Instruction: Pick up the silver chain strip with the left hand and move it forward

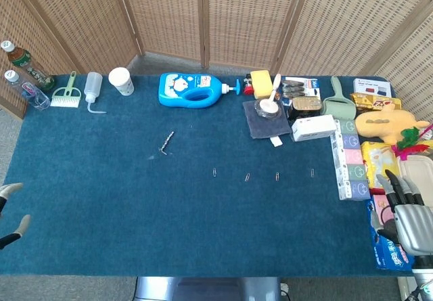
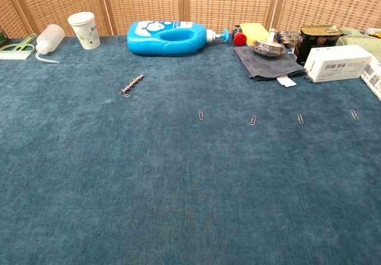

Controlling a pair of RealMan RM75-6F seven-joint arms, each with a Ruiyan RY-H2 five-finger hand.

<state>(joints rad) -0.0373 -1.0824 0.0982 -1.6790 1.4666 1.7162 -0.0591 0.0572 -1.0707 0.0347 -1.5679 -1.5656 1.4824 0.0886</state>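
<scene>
Blue tabletop (image 1: 135, 226) carries the silver chain strip (image 1: 166, 142), lying free near the blue bottle (image 1: 193, 88). Left hand (image 1: 8, 216) barely shows at the edge, seemingly empty; right hand (image 1: 406, 216) holds nothing, fingers apart.

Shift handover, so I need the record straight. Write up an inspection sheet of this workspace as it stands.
Surface: blue cloth table, nothing spilled.
Job's things: silver chain strip lies flat on the cloth, untouched, nearer than the blue detergent bottle.
Clutter: paper clips in a row; paper cup, squeeze bottle and small brush far left; white box, grey cloth and snack packs at right.
Hands: left hand at the left edge, only fingertips showing, holding nothing seen; right hand at the right edge, fingers apart, empty.
Cables: nothing seen.
Surroundings: wicker screen behind.
</scene>
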